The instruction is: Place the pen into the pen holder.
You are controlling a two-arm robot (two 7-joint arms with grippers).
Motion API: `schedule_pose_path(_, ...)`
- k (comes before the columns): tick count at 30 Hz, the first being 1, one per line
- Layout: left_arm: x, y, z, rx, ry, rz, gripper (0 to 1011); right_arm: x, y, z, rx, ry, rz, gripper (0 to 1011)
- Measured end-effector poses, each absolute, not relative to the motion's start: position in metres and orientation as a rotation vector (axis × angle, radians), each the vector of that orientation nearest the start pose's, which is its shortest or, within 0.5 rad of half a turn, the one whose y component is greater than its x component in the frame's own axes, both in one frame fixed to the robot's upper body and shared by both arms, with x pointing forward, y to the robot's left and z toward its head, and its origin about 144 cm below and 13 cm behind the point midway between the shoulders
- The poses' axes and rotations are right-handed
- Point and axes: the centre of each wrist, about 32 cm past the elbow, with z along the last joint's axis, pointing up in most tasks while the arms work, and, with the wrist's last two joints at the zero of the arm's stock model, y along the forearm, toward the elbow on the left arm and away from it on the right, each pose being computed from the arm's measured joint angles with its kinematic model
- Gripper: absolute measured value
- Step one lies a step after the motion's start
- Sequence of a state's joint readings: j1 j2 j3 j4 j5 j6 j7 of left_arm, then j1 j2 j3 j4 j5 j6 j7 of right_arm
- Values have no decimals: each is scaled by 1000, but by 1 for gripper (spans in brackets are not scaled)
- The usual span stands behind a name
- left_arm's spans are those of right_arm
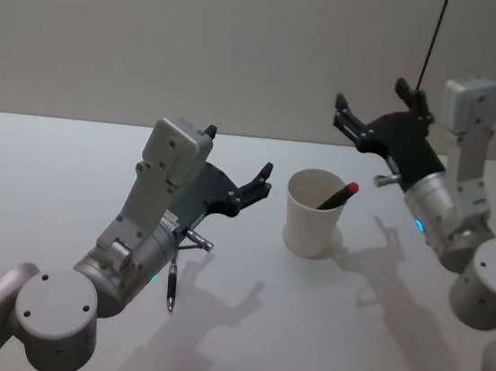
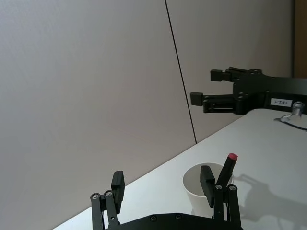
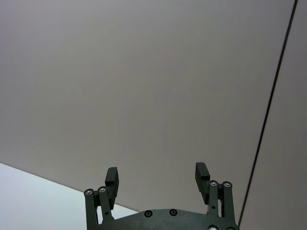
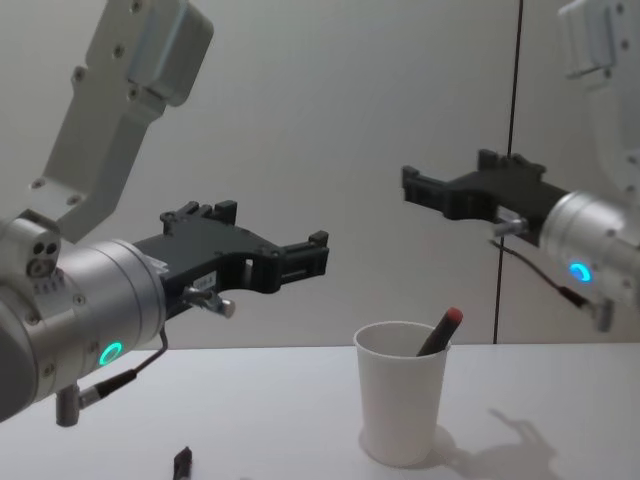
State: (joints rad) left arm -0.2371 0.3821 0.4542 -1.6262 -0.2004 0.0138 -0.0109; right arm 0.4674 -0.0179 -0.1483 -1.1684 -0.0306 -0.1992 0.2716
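Note:
The pen holder (image 1: 313,219) (image 4: 400,405) (image 2: 194,184), a white paper cup, stands upright on the table between my arms. A dark pen with a red end (image 1: 340,195) (image 4: 441,332) (image 2: 227,167) leans inside it, its red tip above the rim. My left gripper (image 1: 257,183) (image 4: 312,256) (image 2: 162,179) hovers just left of the cup, raised off the table, open and empty. My right gripper (image 1: 371,101) (image 4: 440,180) (image 3: 156,173) (image 2: 206,86) is held high above and behind the cup's right side, open and empty.
A second dark pen (image 1: 171,287) (image 4: 182,461) lies on the white table (image 1: 51,170) beneath my left arm. A plain wall rises behind the table's far edge, with a thin black vertical line (image 1: 435,37) on it.

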Motion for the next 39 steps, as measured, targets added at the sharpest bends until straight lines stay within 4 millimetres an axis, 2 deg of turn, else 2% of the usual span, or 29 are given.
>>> schedule_pose_path(10,492,198,1204,61,-268,1124,1004,568,-198,1202,45,-250,-1185,1001)
schedule_pose_path(26,492,198,1204,61,-268,1124,1004,541,-233,1194,-45,-235,-1267,1001)
schedule_pose_path(39,492,198,1204,61,-268,1124,1004,526,-252,1187,-95,-218,-1313,1001)
